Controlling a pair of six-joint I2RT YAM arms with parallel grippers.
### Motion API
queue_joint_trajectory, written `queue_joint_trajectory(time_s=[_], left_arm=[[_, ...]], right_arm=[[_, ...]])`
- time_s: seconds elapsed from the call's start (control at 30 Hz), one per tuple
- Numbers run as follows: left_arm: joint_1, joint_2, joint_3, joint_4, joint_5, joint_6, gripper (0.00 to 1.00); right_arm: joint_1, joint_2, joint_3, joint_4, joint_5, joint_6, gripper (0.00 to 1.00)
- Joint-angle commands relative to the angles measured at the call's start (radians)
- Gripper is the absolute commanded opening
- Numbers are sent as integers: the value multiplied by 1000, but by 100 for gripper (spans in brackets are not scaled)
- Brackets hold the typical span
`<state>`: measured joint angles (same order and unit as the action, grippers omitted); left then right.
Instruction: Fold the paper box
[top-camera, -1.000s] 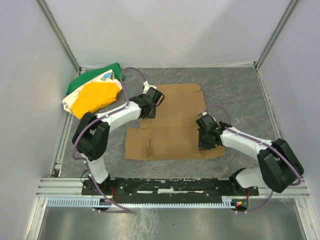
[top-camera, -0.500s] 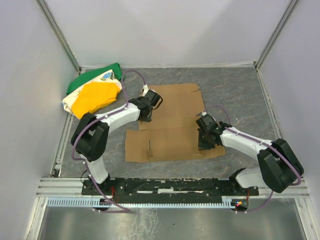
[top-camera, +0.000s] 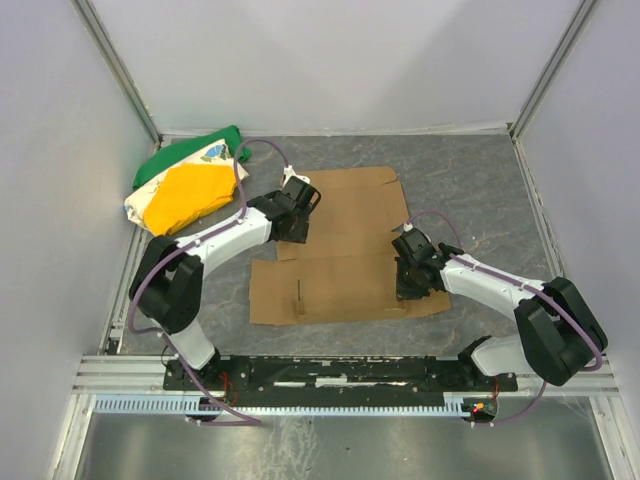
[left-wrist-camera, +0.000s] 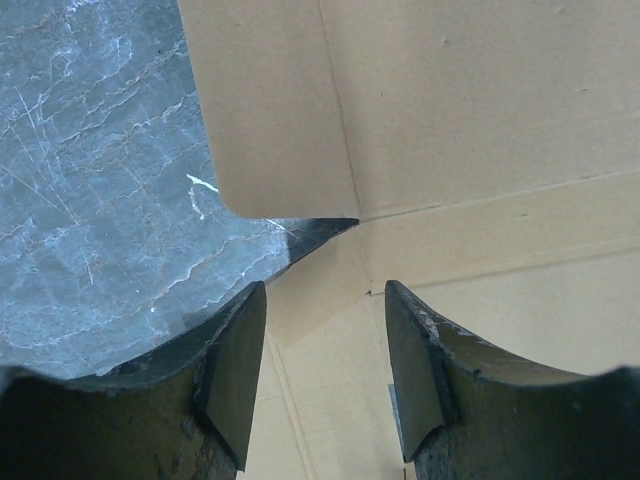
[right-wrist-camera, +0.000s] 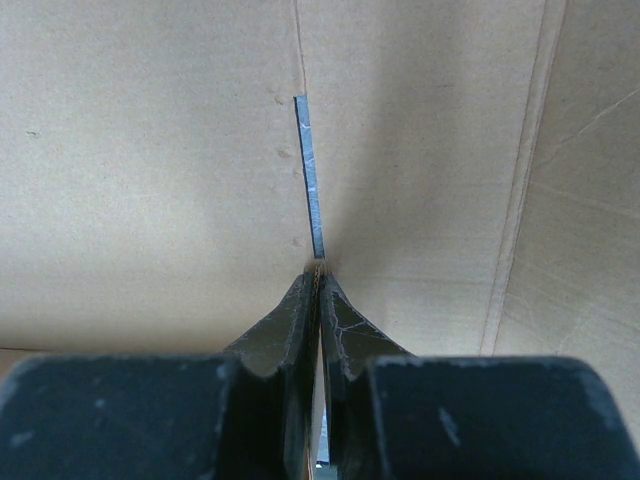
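Observation:
The paper box (top-camera: 345, 235) lies as a flat brown die-cut sheet in the middle of the grey table. One small tab (top-camera: 298, 300) stands up near its front left. My left gripper (top-camera: 294, 229) hovers over the sheet's left edge, where a rounded flap (left-wrist-camera: 270, 120) meets a fold corner. It is open (left-wrist-camera: 325, 345) with only flat cardboard under the gap. My right gripper (top-camera: 409, 290) is at the sheet's front right. It is shut (right-wrist-camera: 318, 275) on a thin upright edge of cardboard, right at the end of a narrow slot (right-wrist-camera: 311, 170).
A green, yellow and white cloth bundle (top-camera: 185, 185) lies at the back left of the table. Grey walls and metal frame rails (top-camera: 130, 270) close in the table on the left, back and right. Bare marbled table top (left-wrist-camera: 90, 170) shows left of the sheet.
My left gripper narrowed and then opened again, and the left arm shifted a little toward the sheet's left edge. The right arm and the cardboard stayed put.

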<state>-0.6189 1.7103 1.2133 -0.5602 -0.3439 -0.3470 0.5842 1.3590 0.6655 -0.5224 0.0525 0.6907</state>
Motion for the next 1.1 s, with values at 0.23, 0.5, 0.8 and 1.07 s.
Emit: queue_joint_trajectory(time_s=[0.23,0.5,0.8,1.07], left_arm=[[59,-51,-61,2,51,2,53],[77,-40,-71,46,121,9,53],[77,-41,-100,101,287,-36,31],[73,-57,-148,114,279,-106,15]], right_arm=[[1,-2,4,34,-8,-3,14],[0,-5,0,35,-11,-6,14],[0,-2,2,46,-17,-2,14],[1,5,2,51,-21,4,14]])
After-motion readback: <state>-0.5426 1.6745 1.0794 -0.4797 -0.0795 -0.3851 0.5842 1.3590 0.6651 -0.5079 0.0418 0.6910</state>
